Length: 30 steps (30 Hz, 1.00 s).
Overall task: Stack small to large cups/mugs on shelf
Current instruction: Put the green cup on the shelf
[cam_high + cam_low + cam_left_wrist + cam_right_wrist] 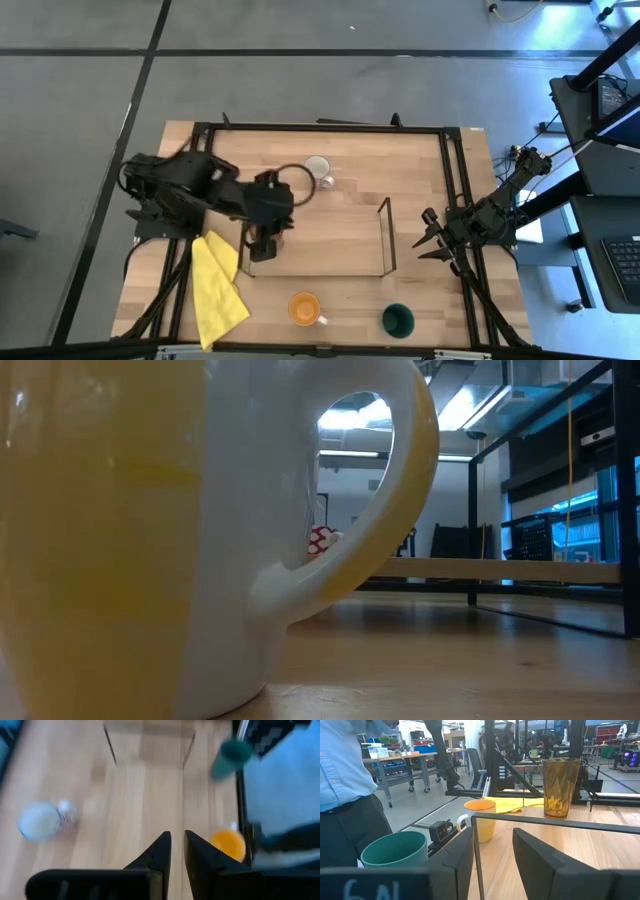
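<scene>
Both grippers empty near the shelf (330, 245)
Left gripper (177, 851) fingers narrowly apart; right gripper (492, 852) fingers wider, amber tumbler (561, 787) beyond

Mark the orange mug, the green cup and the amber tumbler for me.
orange mug (304, 307): high view, on its open mouth.
green cup (398, 319): high view, on its inside.
amber tumbler (560, 787): right wrist view, on its faceted side wall.

Your left gripper (177, 851) hangs over the light-wood shelf (145, 795), its two dark fingers (159, 855) nearly together with only a narrow gap. You see the white mug (41, 820), the orange mug (228, 844) and the green cup (229, 756), all blurred.
</scene>
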Each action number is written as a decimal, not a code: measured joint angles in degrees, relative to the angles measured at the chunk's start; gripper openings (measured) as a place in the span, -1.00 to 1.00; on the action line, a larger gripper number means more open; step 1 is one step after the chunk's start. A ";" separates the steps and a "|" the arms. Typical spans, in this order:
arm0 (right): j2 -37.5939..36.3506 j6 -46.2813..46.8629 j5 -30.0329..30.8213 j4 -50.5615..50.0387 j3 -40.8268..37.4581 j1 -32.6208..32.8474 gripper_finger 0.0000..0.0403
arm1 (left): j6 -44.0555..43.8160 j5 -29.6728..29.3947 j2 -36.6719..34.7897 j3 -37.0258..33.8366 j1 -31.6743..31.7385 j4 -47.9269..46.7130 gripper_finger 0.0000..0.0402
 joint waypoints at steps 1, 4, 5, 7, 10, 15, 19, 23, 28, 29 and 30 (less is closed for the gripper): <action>-0.01 0.00 0.00 0.00 0.00 0.02 -0.31 | 1.04 -1.68 0.00 1.17 -0.15 0.21 -0.76; -0.02 0.00 -0.01 0.00 0.00 0.02 -0.31 | 1.28 -5.01 -0.28 2.73 -0.49 1.58 -0.76; -0.02 0.00 0.02 0.02 0.00 0.00 -0.31 | 1.28 -5.29 -0.76 2.42 -0.50 2.74 -0.76; -0.04 -2.77 0.03 -0.23 0.00 0.02 -0.31 | 1.16 -5.25 -1.03 2.36 -0.84 3.70 -0.76; 0.02 -14.97 0.13 -1.14 0.00 0.01 -0.31 | -0.73 -4.94 -1.07 2.65 -1.04 6.01 -0.76; 0.02 -22.40 0.15 0.44 0.00 0.00 -0.31 | -3.49 -4.86 -1.07 2.65 -2.24 8.04 -0.76; 0.02 -23.90 1.53 8.20 0.00 -0.08 -0.31 | -3.51 -4.83 -1.07 2.65 -2.69 8.10 -0.76; -0.04 -26.88 5.92 24.42 0.00 -0.13 -0.31 | -3.55 -4.88 -1.07 2.65 -2.64 8.12 -0.76; -0.15 -22.57 5.52 47.56 5.21 -0.11 -0.31 | -3.26 -5.25 -1.07 2.65 -2.59 8.12 -0.76; -0.14 -21.78 5.90 42.03 8.26 -0.11 -0.31 | -3.22 -5.32 -1.07 2.65 -2.54 8.10 -0.76; 0.21 -19.92 5.73 32.84 11.74 -0.09 -0.31 | -3.16 -5.32 -1.07 2.65 -2.26 8.10 -0.76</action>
